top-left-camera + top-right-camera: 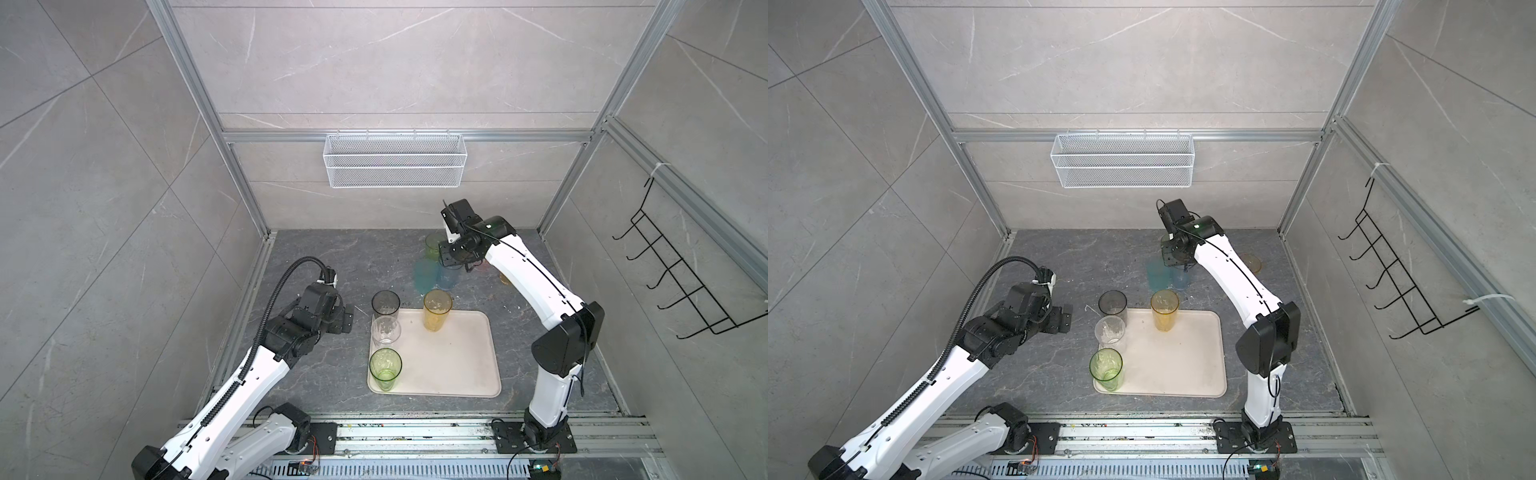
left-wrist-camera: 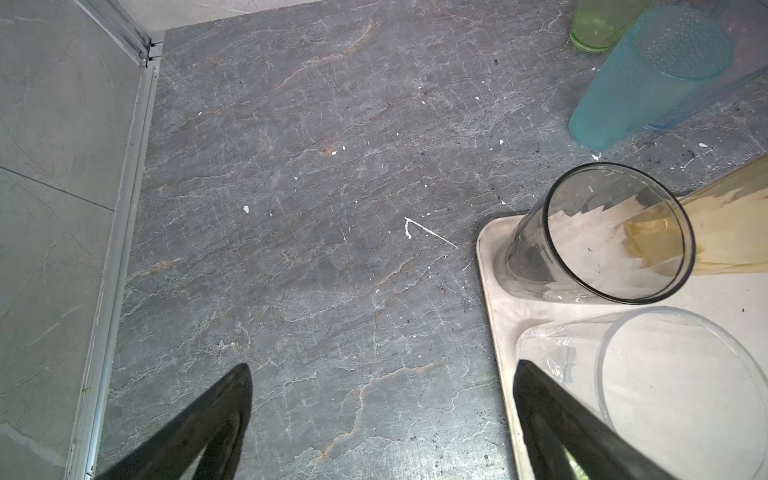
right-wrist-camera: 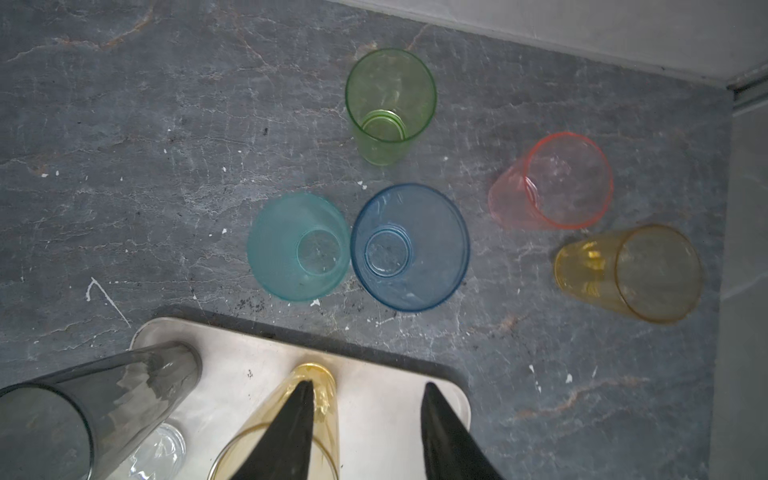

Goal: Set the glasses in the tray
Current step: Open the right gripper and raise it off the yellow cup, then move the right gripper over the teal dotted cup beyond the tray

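Note:
The cream tray [image 1: 449,357] [image 1: 1179,357] holds a smoky grey glass [image 1: 385,302], a clear glass [image 1: 385,330] and a green glass [image 1: 385,368] along its left side, and an amber glass [image 1: 437,309] at its far edge. Behind the tray, on the dark table, stand a green glass [image 3: 390,104], teal glass [image 3: 297,247], blue glass [image 3: 409,247], pink glass [image 3: 557,183] and amber glass [image 3: 631,272]. My right gripper [image 3: 369,384] [image 1: 457,259] hangs open and empty high above the blue one. My left gripper [image 2: 382,365] [image 1: 347,319] is wide open, just left of the tray beside the clear glass [image 2: 665,374].
A white wire mesh basket [image 1: 395,160] hangs on the back wall, and a black hook rack [image 1: 681,270] on the right wall. Aluminium frame rails border the table on the left [image 2: 120,232] and at the front. Bare dark table [image 2: 311,208] lies left of the tray.

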Motion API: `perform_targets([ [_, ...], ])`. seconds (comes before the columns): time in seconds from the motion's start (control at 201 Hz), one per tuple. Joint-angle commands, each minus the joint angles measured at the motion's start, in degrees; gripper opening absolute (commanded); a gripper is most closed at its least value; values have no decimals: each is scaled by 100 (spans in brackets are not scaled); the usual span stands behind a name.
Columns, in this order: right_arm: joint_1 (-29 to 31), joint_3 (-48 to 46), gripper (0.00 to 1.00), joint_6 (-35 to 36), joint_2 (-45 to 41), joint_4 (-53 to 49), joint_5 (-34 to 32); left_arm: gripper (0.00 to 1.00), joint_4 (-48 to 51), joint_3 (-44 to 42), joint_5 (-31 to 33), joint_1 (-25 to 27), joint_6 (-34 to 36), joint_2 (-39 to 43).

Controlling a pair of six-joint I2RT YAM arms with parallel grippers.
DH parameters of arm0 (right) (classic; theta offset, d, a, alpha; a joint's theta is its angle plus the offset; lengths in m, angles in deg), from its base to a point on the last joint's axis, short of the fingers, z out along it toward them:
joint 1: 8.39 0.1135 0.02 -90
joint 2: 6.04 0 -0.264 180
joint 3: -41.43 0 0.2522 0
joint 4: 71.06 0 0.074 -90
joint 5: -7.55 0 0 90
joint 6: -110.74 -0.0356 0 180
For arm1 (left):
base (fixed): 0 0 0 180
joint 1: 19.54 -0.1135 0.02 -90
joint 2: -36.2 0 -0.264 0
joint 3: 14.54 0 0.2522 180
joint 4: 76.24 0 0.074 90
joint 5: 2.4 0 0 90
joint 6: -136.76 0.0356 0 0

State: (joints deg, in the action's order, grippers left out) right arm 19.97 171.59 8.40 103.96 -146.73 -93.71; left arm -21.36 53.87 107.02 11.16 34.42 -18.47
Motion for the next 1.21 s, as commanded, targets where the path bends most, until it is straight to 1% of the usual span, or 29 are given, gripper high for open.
perform_targets([
  [0.0,-31,337,45,430,324,295,181,98,-8,-5,101,-25,29,97],
  [0.219,-39,665,45,736,847,569,318,98,-8,-7,114,-20,27,106],
  [0.388,-46,1017,45,885,1301,578,432,98,-8,-1,110,-20,24,93],
  [0.727,-46,2402,44,1125,2523,-159,415,98,-8,-6,121,-20,29,91],
  [0.946,-59,3213,44,1206,3150,-652,414,98,1,-5,132,-19,24,80],
  [0.971,-59,3429,44,1207,3208,-698,416,98,1,-7,125,-20,23,73],
  [1.07,-59,3636,44,1234,3375,-820,410,98,1,-2,137,-20,28,71],
  [1.205,-67,3676,44,1254,3475,-866,373,98,1,-9,141,-20,19,61],
])
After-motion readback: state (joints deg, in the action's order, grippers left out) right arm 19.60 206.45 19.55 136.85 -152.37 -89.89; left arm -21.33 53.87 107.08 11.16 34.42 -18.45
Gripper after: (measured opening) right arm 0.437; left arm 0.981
